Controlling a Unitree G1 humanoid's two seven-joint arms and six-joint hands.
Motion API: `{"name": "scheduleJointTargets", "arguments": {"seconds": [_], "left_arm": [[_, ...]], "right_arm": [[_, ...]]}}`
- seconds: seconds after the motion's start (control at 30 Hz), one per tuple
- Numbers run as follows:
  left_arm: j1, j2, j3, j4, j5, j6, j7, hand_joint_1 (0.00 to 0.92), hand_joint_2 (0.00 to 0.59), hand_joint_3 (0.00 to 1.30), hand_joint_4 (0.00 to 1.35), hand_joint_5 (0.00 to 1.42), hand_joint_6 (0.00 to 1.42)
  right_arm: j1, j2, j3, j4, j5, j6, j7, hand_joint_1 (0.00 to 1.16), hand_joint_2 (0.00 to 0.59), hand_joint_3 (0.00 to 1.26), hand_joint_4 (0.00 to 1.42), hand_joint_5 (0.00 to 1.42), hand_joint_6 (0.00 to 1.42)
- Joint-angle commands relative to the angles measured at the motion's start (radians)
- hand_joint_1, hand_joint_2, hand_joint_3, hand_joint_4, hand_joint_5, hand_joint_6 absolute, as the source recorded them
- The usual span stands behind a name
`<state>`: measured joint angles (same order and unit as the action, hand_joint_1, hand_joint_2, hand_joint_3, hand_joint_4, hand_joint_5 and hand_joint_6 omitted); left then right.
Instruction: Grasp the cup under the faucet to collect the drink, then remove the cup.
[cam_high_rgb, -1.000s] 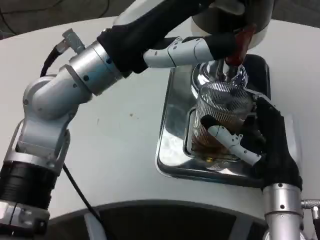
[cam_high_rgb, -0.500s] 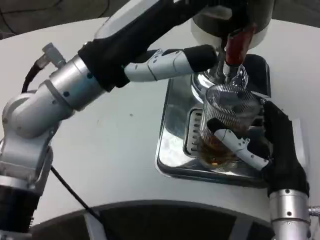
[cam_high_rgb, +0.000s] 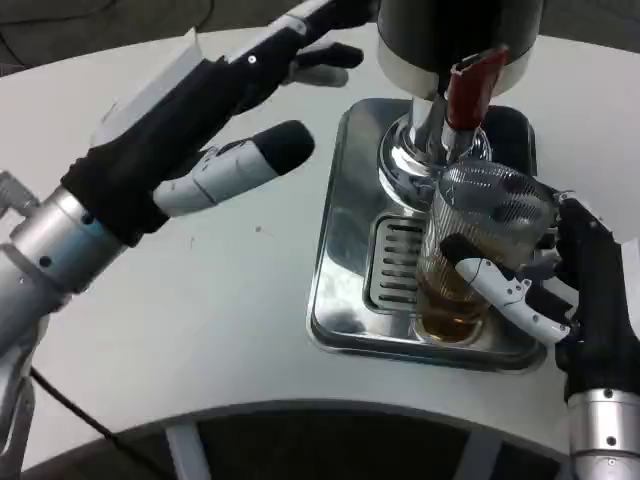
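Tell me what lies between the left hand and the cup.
In the head view: bare white table, then the steel drip tray's rim, between left hand and cup.

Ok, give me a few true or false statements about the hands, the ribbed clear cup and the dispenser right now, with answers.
1. The right hand holds the ribbed clear plastic cup. True.
2. The cup is empty. False: amber drink fills its bottom.
3. The left hand presses the red tap lever. False: it hangs open over the white table, apart from the lever.
4. The cup stands over the shiny metal drip tray. True.
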<state>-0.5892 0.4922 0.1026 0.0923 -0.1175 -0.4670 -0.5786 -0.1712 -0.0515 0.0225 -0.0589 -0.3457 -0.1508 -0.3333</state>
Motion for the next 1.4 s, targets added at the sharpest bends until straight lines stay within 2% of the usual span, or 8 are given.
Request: {"name": "scheduleJointTargets", "arguments": {"seconds": [0.03,0.2,0.43,0.63,1.0,1.27,1.4], "left_arm": [[0.088,0.011,0.032,-0.039,-0.009,0.035,0.033,0.000,0.113,0.10,0.08,0.19,0.22],[0.164,0.026,0.069,-0.054,-0.007,0.060,0.046,0.000,0.113,0.10,0.09,0.19,0.22],[0.237,0.050,0.082,-0.076,0.033,0.077,0.062,0.000,0.116,0.10,0.09,0.19,0.22],[0.283,0.078,0.064,-0.079,0.092,0.120,0.072,0.000,0.127,0.11,0.06,0.15,0.19],[0.314,0.116,-0.019,-0.138,0.270,0.170,0.082,0.000,0.129,0.05,0.00,0.06,0.12],[0.314,0.143,-0.053,-0.241,0.389,0.189,0.091,0.000,0.130,0.01,0.00,0.00,0.08],[0.321,0.149,-0.060,-0.274,0.400,0.215,0.078,0.000,0.128,0.00,0.00,0.00,0.07]], "right_arm": [[0.029,-0.004,-0.006,-0.048,0.007,-0.032,0.011,0.72,0.244,0.70,0.85,0.99,0.97],[0.063,-0.016,-0.013,-0.062,0.002,-0.030,0.032,0.72,0.244,0.70,0.86,1.00,0.98],[0.099,-0.025,-0.021,-0.098,0.007,-0.037,0.049,0.72,0.244,0.72,0.86,1.02,0.99],[0.150,-0.035,-0.026,-0.157,0.013,-0.043,0.068,0.72,0.244,0.74,0.88,1.04,1.03],[0.242,-0.054,-0.046,-0.264,0.000,-0.080,0.091,0.72,0.235,0.78,0.93,1.11,1.11],[0.301,-0.053,-0.040,-0.348,0.002,-0.105,0.111,0.73,0.234,0.80,0.96,1.14,1.14],[0.337,-0.043,-0.032,-0.397,0.015,-0.102,0.130,0.73,0.234,0.80,0.96,1.15,1.14]]}}
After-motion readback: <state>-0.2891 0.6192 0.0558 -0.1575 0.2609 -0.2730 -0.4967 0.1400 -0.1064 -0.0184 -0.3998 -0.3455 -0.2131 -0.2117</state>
